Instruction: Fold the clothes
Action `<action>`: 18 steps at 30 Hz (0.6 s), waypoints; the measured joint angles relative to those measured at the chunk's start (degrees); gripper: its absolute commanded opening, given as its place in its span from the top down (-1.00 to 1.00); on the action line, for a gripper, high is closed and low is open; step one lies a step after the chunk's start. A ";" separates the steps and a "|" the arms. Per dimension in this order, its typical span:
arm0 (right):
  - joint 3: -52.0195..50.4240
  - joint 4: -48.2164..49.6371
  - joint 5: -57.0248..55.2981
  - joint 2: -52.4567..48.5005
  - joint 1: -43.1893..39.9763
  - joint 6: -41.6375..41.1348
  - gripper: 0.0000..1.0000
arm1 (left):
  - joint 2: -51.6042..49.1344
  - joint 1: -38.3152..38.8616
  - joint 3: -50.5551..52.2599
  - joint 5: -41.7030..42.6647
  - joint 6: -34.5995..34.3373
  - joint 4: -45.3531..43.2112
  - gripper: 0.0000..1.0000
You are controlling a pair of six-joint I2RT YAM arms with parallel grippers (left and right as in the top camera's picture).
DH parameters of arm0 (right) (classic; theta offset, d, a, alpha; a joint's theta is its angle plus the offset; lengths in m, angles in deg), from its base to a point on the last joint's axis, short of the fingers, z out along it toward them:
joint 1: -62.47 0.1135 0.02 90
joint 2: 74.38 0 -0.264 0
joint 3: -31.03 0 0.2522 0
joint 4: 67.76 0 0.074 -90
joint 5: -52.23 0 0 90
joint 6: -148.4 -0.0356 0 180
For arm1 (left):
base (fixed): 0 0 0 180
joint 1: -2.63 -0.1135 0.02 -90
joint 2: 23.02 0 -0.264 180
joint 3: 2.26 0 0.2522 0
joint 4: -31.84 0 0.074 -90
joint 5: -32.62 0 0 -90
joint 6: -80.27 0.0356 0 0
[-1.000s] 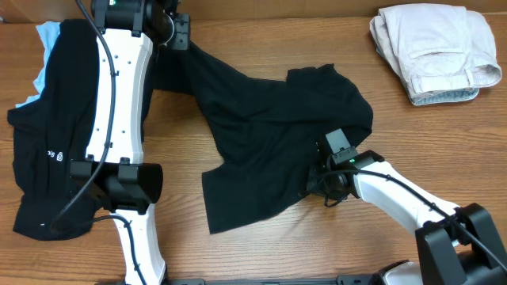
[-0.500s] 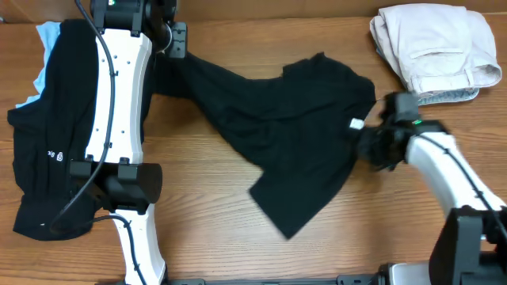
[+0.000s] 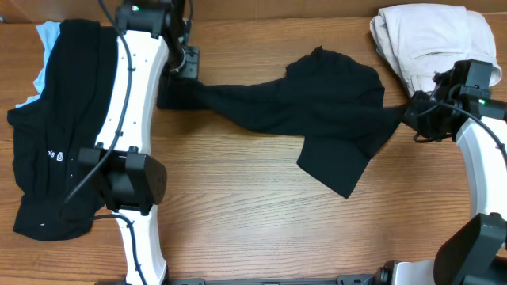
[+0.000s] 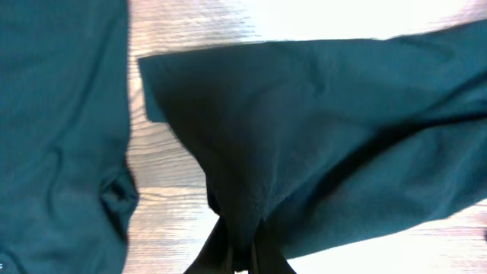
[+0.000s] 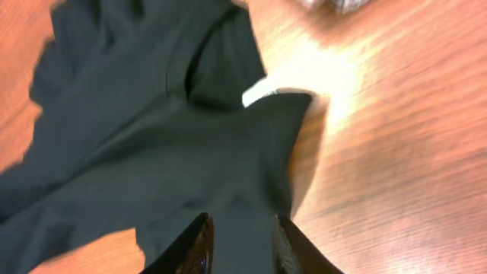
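The black tee (image 3: 317, 111) lies stretched across the middle of the desk (image 3: 253, 229), held only at the left end. The left tool (image 4: 245, 253) is pinched tight on one edge of the cloth at the far left end; its wrist view shows the two fingers closed together with fabric running up from between them. The right tool (image 5: 242, 245) has just let go of the opposite end close to the collar, its fingers apart and opening, and the small white neck tag (image 5: 262, 93) shows just beyond them. Until that release, the arms put the limp fabric under tension, which looks meant to draw out the twists and spread the garment flat before any fold is made. It is not flat yet: the left half is roped into a narrow band, and a loose flap hangs toward the near edge. A second black garment (image 3: 47, 158), bearing tiny white marks (image 3: 52, 155), waits in a heap at the left beside a light blue cloth (image 3: 45, 36). A pale folded garment (image 3: 432, 47) sits at the far right corner, near the right tool, so moving farther that way risks disturbing it.
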 measured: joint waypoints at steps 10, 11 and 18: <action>0.00 -10.82 3.85 0.15 2.69 1.22 0.13 | 0.00 0.13 6.54 -0.26 -0.02 -7.50 0.92; 0.00 -12.37 3.96 0.24 3.39 1.40 0.13 | 0.00 -0.04 6.29 -0.26 -0.02 -7.41 0.92; -1.27 -14.10 4.28 0.59 10.54 2.27 0.03 | -0.02 -0.20 -2.97 -0.26 -0.02 -8.55 0.90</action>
